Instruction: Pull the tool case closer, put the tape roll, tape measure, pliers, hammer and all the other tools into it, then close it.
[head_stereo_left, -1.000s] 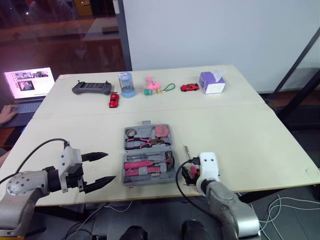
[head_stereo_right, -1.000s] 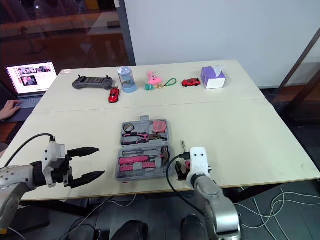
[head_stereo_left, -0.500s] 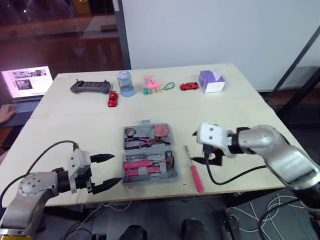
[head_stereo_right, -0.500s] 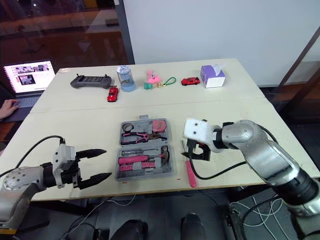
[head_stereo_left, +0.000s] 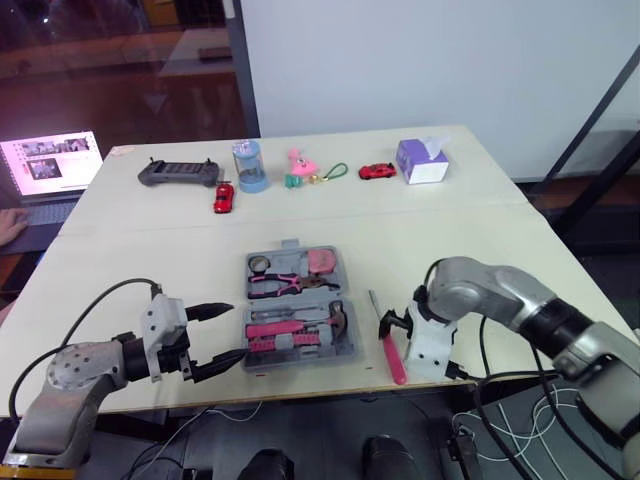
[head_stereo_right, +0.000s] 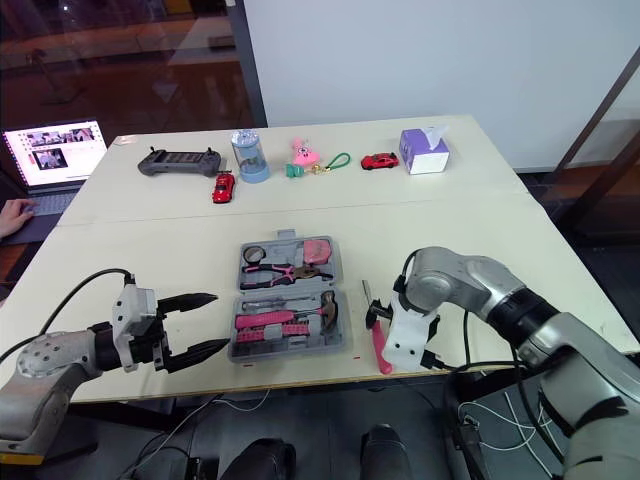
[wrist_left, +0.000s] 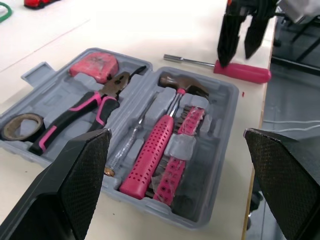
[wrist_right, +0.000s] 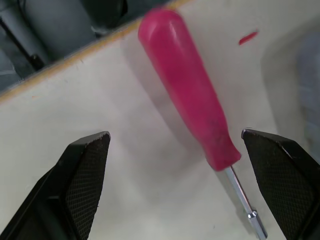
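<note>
- One tool lies loose outside the box: the pink screwdriver (head_stereo_left: 392, 355) is on the table (head_stereo_left: 480, 250), just beside the right wall of the open tool case (head_stereo_left: 298, 315), with its handle end near the front edge.
- The right gripper (head_stereo_left: 393, 325) hangs over the spot where the handle meets the shaft, its two black fingers spread wide and holding nothing.
- A good grasp probably means coming straight down astride the thick handle, not the thin shaft, and closing squarely. The round handle could roll, and a nudge toward the edge could send it off.
- The left gripper (head_stereo_left: 238, 332) is likewise spread wide and empty, near the case's left side, where it could steady the case.
- Inside the case lie the tape roll (wrist_left: 20, 126), pliers (wrist_left: 85, 110), tape measure (wrist_left: 94, 65) and hammer (wrist_left: 172, 120).
- The table is pale and smooth. At its far end stand a controller (head_stereo_left: 178, 174), a blue jar (head_stereo_left: 251, 166), a red toy car (head_stereo_left: 221, 198) and a tissue box (head_stereo_left: 422, 162).
- A laptop (head_stereo_left: 50, 165) glows off to the left with a person's hand (head_stereo_left: 10, 225) by it, and cables (head_stereo_left: 590, 410) trail on the floor.
</note>
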